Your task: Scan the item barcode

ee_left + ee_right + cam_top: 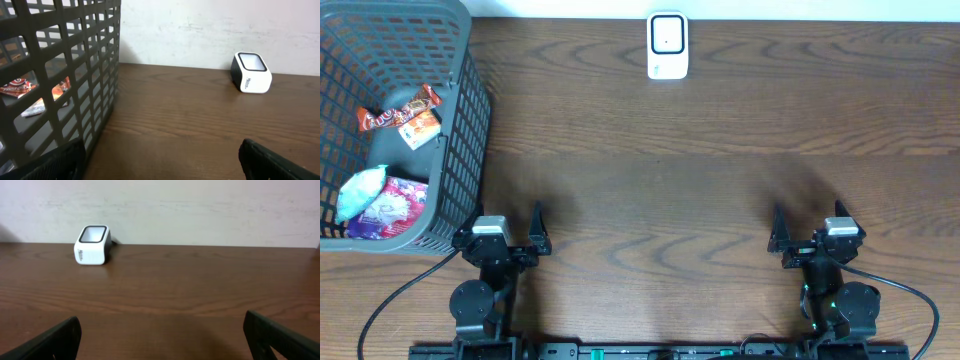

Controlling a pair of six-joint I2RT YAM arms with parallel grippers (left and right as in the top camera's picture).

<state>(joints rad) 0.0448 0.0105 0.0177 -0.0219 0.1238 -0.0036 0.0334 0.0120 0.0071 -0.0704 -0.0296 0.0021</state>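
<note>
The items to scan all lie in the dark grey plastic lattice basket [472,110] at the tabletop's far-left corner. There is a red-and-orange snack bar wrapper [398,112], a small orange-and-white packet [420,129] touching it, and nearer the front wall a pale blue pouch [360,192] and a pink-and-purple foil bag [396,208]. Which of them is meant cannot be told, and no barcode is legible. The white box-shaped barcode scanner [667,45], with its dark window, stands mid-width at the far edge of the brown wooden tabletop [660,170], well apart from the basket. The left pincer [506,220] sits just beside the basket's near right corner, released, fingers spread wide and holding nothing. The right pincer [808,220], at the near right side, is likewise released and empty. By my judgement the task has not begun: nothing is picked out and nothing is presented to the scanner. Left to do: reach into the basket, grasp an item, and carry it to the scanner window with its barcode facing it.
</note>
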